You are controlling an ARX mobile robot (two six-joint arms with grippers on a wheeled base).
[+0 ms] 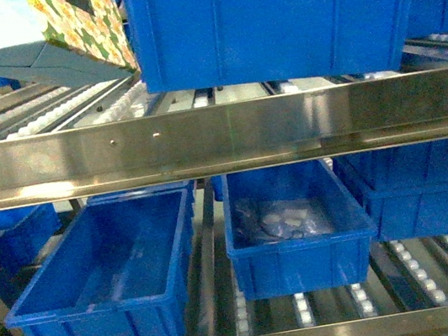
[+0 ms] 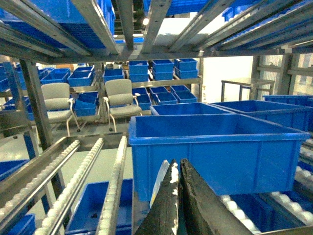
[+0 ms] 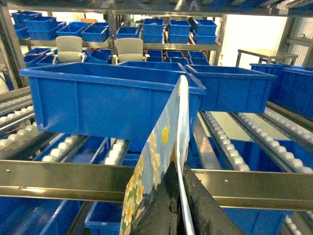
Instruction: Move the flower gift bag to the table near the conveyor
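carrying is the step judged to be in hand: the flower gift bag [image 3: 159, 161] is pinched flat between the closed fingers of the right gripper [image 3: 178, 188], rising straight up from the fingertips with its daisy face turned left of the gripper. in the left wrist view the left gripper [image 2: 177, 183] is also seen pressed together, with a thin pale edge caught between its fingers; whether that is the same bag cannot be told. in the head view the bag [image 1: 86, 23] hangs at the top left, just beside a large blue bin [image 1: 277, 19].

to do this well, the grip is best kept firm and the bag drawn back and clear of the conveyor [image 1: 219, 139], since the steel rail lies just beyond and below the right gripper and the bin rim close ahead could snag the paper.

the table is not in view. behind the rack, stacked blue bins and two chairs [image 2: 120, 100] are seen.
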